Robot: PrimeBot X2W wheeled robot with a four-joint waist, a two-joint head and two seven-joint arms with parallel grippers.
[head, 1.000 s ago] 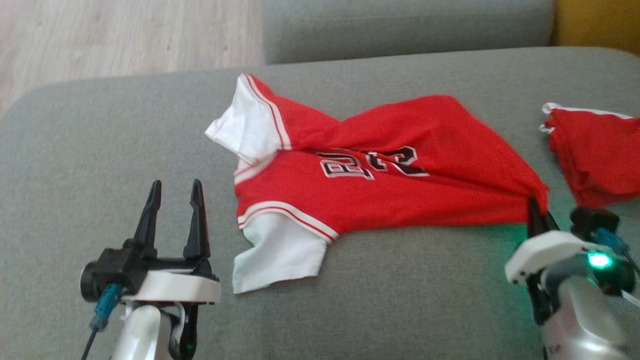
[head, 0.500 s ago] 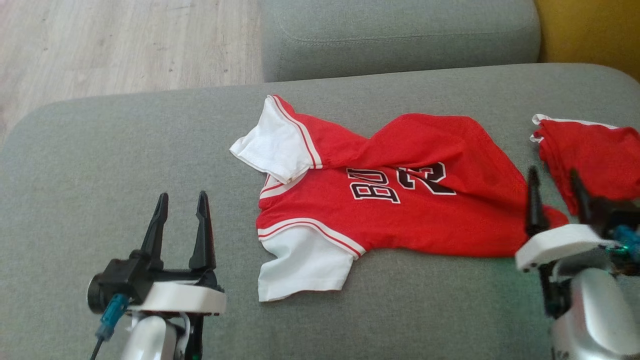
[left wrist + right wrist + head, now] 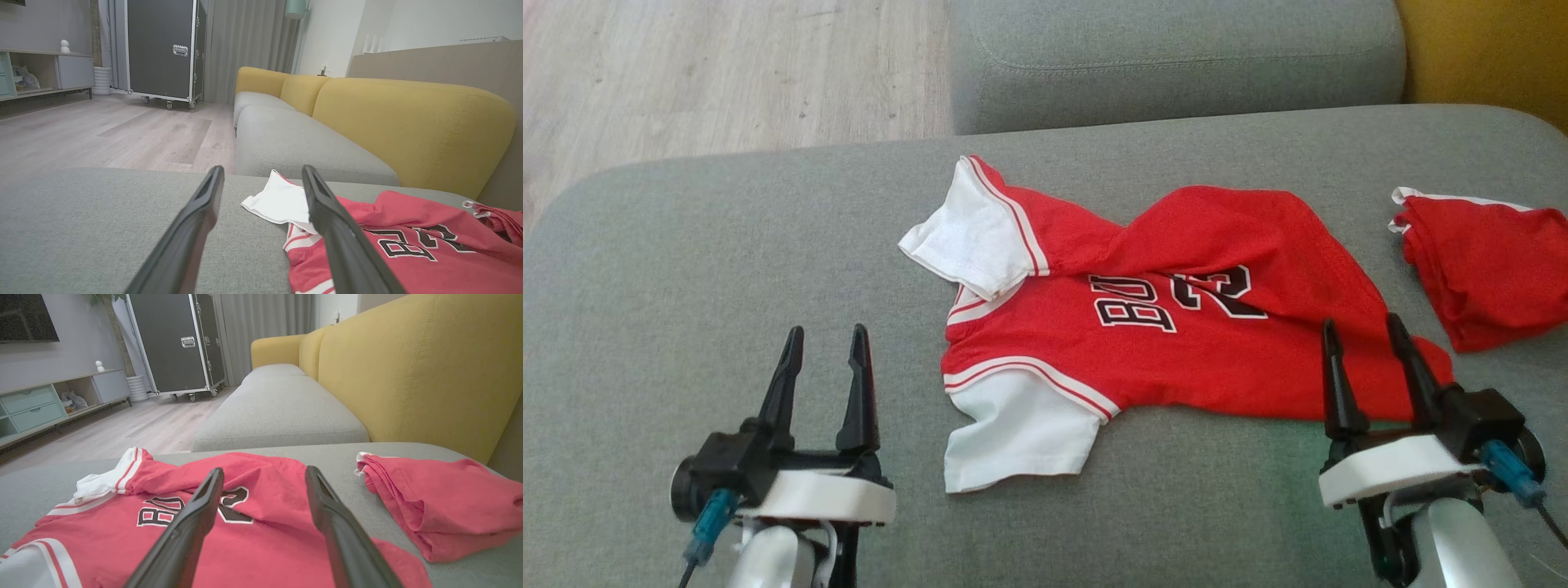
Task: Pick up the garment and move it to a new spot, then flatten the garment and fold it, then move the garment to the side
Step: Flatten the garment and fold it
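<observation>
Jersey point(image 3: 1143, 327), red with white sleeves and black lettering, lies rumpled on the grey sofa cushion point(image 3: 686, 245), with another red garment point(image 3: 1486, 269) near its hem end. Left claw point(image 3: 825, 335) stands spread and empty, left of the white sleeves. Right claw point(image 3: 1364, 324) is spread at the hem, gripping nothing.

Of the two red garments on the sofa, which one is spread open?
The jersey with white sleeves and black lettering, mid-cushion; the plain red garment at far right is folded into a compact bundle.
</observation>
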